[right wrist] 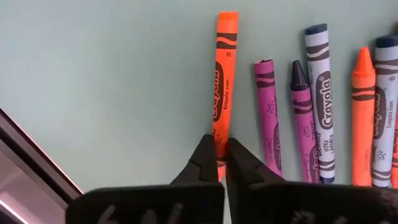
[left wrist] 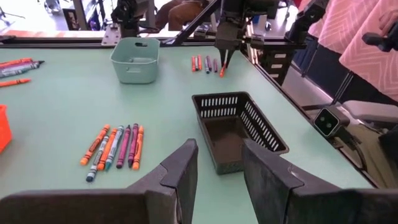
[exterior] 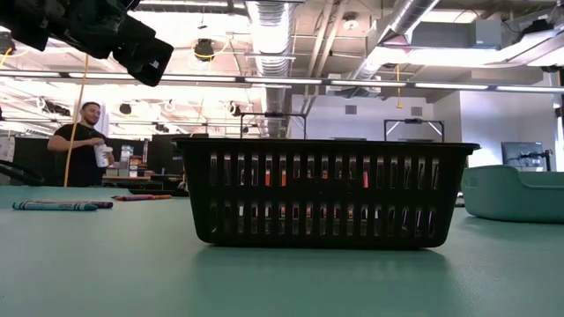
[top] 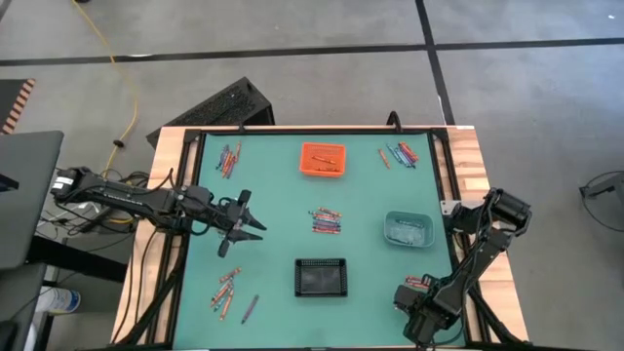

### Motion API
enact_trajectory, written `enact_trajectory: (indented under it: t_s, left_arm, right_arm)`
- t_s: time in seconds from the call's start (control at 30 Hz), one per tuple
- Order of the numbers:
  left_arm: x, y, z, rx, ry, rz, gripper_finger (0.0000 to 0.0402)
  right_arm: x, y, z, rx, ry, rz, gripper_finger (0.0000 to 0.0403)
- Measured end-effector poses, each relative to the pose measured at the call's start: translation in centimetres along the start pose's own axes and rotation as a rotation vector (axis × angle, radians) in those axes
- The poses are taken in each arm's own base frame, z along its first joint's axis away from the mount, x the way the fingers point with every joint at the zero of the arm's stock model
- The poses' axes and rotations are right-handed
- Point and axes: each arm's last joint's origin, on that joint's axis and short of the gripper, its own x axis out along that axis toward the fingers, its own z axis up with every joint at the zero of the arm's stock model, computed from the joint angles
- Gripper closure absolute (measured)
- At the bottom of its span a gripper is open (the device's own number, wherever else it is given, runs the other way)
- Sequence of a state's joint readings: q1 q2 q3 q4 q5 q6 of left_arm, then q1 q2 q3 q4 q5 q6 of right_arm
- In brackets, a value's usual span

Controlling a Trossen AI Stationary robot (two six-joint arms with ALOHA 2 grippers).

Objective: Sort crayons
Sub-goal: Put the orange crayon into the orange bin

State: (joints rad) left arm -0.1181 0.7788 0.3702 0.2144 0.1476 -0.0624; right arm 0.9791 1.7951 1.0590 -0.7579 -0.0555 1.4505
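My right jaws (right wrist: pixel 222 163) are closed on one end of an orange paper-wrapped crayon (right wrist: pixel 222 87) lying on the green counter (top: pixel 278 195) near its right front corner, beside purple, blue and orange crayons (right wrist: pixel 323 112). My left jaws (left wrist: pixel 219 168) stand open, empty, near the left edge.

An industrial-style robotics lab or workshop. Overhead, exposed ducts (exterior: pixel 264 35) and pipes (exterior: pixel 414 22) run beneath strip lights (exterior: pixel 291 81). The floor (top: pixel 292 24) is bare grey concrete crossed by dark lines, with a yellow cable (top: pixel 115 58) trailing over it. A wood-edged table (top: pixel 478 166) with a green mat (top: pixel 273 195) carries two dark robot arms, one at its left (top: pixel 127 195) and one at its right (top: pixel 487 234). A person (exterior: pixel 84 141) stands among benches and equipment in the open room behind.
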Motion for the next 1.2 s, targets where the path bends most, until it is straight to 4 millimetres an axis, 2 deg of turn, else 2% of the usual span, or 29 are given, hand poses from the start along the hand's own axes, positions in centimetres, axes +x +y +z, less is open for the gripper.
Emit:
enact_trajectory:
  t_s: [0.1, 0.2, 0.37, 0.5, 0.63, 0.77, 0.83, 0.93, 1.07, 1.2]
  left_arm:
    - [0.0, 0.0, 0.0, 0.016, 0.000, 0.003, 0.0290]
    - [0.0, 0.0, 0.0, 0.017, -0.001, 0.017, 0.0290]
    - [0.0, 0.1, 0.0, 0.037, 0.000, 0.049, 0.0290]
    - [0.0, 0.2, 0.0, 0.041, -0.002, 0.069, 0.0290]
    - [0.0, 0.2, 0.0, 0.035, -0.003, 0.075, 0.0290]
    - [0.0, 0.2, 0.0, 0.040, 0.000, 0.075, 0.0290]
    - [0.0, 0.2, 0.0, 0.053, 0.000, 0.076, 0.0290]
    - [0.0, 0.2, 0.0, 0.061, 0.001, 0.077, 0.0290]
    - [0.0, 0.2, -0.1, 0.059, 0.011, 0.077, 0.0290]
    - [0.0, 0.2, -0.4, 0.056, 0.038, 0.078, 0.0290]
  right_arm:
    - [-0.5, 0.1, 0.0, -0.028, -0.003, 0.016, 0.0397]
    - [-2.3, 0.3, 0.2, -0.034, -0.042, 0.082, 0.0400]
    - [-5.7, -0.2, 1.4, -0.079, -0.344, 0.135, 0.0400]
    - [-8.1, -1.2, 3.8, -0.116, -0.650, 0.084, 0.0400]
    - [-8.7, -1.9, 7.3, -0.222, -0.735, 0.002, 0.0401]
    - [-9.1, -2.8, 11.6, -0.363, -0.784, -0.086, 0.0401]
    - [-9.5, -4.2, 14.2, -0.401, -0.799, -0.155, 0.0401]
    - [-10.5, -7.6, 18.5, -0.400, -0.819, -0.265, 0.0401]
    - [-11.6, -13.3, 24.3, -0.384, -0.831, -0.296, 0.0401]
    - [-12.4, -19.3, 28.3, -0.340, -0.879, -0.341, 0.0401]
